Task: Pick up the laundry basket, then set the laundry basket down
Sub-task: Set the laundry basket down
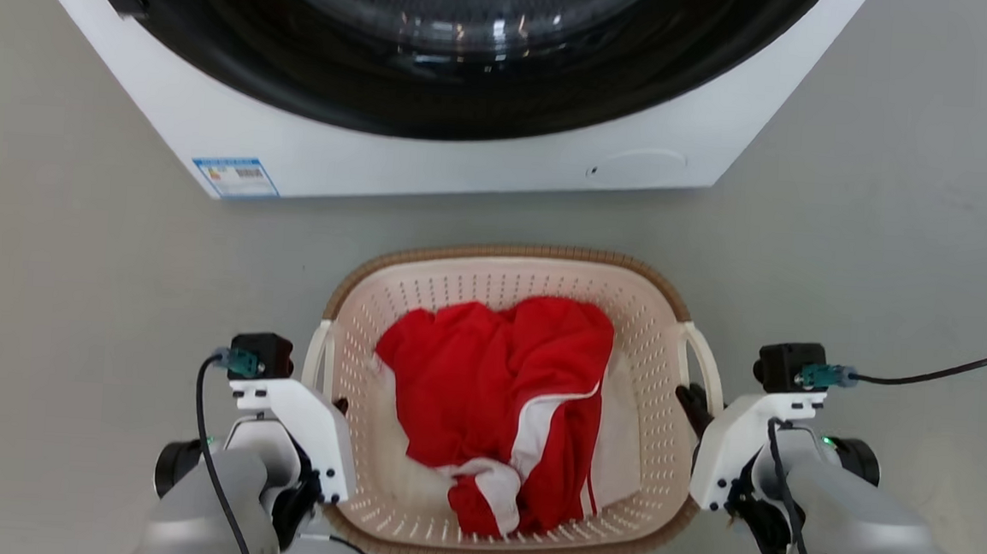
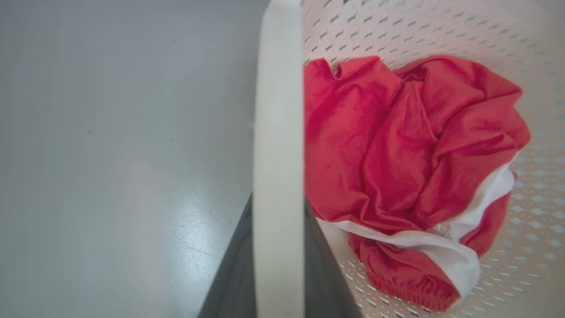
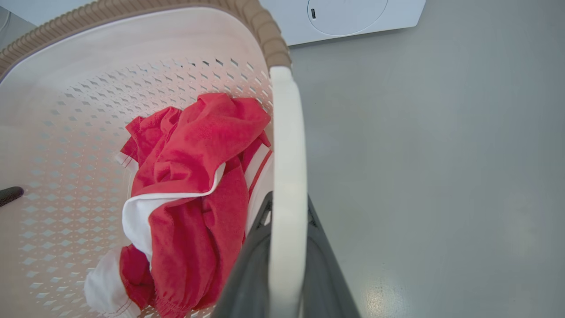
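Observation:
The cream laundry basket [image 1: 512, 254] with its brown woven-look rim lies in front of me, a crumpled red and white garment [image 1: 503, 397] inside it. My left gripper [image 1: 333, 404] is shut on the basket's left white handle [image 2: 278, 132], with one dark finger on each side of the strip. My right gripper [image 1: 696, 408] is shut on the right white handle [image 3: 288, 154] in the same way. Whether the basket rests on the floor or hangs just above it, I cannot tell. In the right wrist view, a dark fingertip [image 3: 9, 195] of the left gripper pokes in at the far wall.
A white front-loading washing machine [image 1: 432, 166] with a dark round door stands just beyond the basket. Grey floor [image 1: 889, 250] spreads to both sides. A black cable [image 1: 942, 373] runs off to the right from my right wrist.

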